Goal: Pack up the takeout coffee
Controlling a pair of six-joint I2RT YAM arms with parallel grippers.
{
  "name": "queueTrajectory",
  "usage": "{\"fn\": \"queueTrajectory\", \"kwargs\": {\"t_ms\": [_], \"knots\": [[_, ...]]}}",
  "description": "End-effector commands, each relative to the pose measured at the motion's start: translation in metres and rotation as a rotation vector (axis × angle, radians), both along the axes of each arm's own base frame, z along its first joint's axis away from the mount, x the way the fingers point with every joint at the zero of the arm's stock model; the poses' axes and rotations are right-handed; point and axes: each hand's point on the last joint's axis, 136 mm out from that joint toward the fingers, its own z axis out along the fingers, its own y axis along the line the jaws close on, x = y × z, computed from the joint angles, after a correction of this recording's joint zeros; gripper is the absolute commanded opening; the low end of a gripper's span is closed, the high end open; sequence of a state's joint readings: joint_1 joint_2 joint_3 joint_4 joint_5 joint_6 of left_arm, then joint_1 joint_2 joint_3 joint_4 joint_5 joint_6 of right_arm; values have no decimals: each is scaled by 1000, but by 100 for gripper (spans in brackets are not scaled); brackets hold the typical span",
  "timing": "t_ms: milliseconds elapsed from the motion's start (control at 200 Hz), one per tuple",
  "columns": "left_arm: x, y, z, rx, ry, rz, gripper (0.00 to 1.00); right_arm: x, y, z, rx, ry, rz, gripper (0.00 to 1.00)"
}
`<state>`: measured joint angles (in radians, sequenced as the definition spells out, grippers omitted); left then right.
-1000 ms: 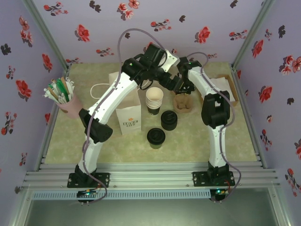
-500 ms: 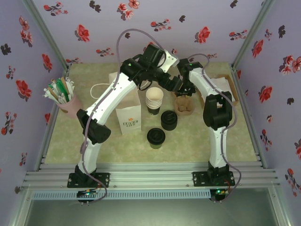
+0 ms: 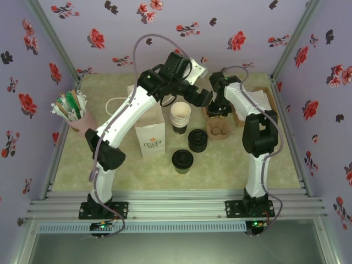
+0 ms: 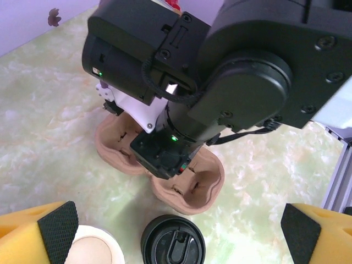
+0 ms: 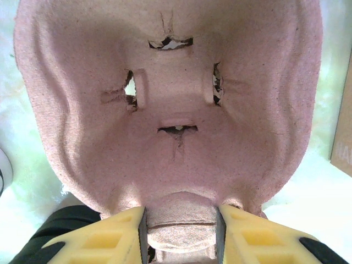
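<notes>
The pale green marbled table (image 3: pixel 231 159) carries everything, and both my arms reach over its far half. My left arm stretches above the white paper bag (image 3: pixel 149 135), which stands upright with its handle lying behind it and is the tallest thing here. My left claw (image 4: pixel 179 234) hangs in the air with its yellow fingers spread wide and nothing between them, above the cup stack and lid stack and facing my other wrist. A cardboard box (image 3: pixel 270 102) lies at the far right edge.

Just left of that box is the brown pulp cup carrier (image 3: pixel 218 129), its pockets empty. My right claw (image 5: pixel 181 231) pinches the bridge between the carrier's two pockets, one yellow pad on each side of it.

At the far left a pink cup (image 3: pixel 82 124) holds a bunch of wrapped straws (image 3: pixel 69 104), well apart from the rest. A stack of nested cream-rimmed cups (image 3: pixel 180 116) stands just right of the bag, and a stack of black lids (image 3: pixel 197 140) sits between those cups and the carrier.

The takeout coffee (image 3: pixel 182 160) is the smallest: a short dark-walled paper cup, upright, capped with a round black lid. It stands nearest my bases, just right of the bag's front corner and far shorter than it. The lid stack lies between it and the carrier. Neither claw touches it.
</notes>
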<state>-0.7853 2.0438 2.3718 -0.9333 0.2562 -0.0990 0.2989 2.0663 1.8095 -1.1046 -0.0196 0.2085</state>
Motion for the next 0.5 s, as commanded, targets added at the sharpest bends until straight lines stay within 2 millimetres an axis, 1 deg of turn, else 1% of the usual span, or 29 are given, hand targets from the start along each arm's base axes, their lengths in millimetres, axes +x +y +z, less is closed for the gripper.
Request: {"fn": "queueTrajectory", "kwargs": {"t_ms": [0,95,180,285,355,495], "knots": [[-9,1,24,-62,-26,-11,98,-10,-6,14,1,-30,20,36],[-11,2,24,-67,-26,-11,98,-20,-8,10,4,-25,18,36],[-14,1,23,-72,-25,-12,98,-25,-9,8,11,-30,17,43],[-18,1,26,-81,-24,-11,97,-27,-9,10,15,-41,13,48],[-24,0,31,-91,-33,-15,97,-27,-8,10,23,-51,8,52],[-38,0,45,-115,-71,-4,97,-28,-6,5,37,-49,6,53]]}}
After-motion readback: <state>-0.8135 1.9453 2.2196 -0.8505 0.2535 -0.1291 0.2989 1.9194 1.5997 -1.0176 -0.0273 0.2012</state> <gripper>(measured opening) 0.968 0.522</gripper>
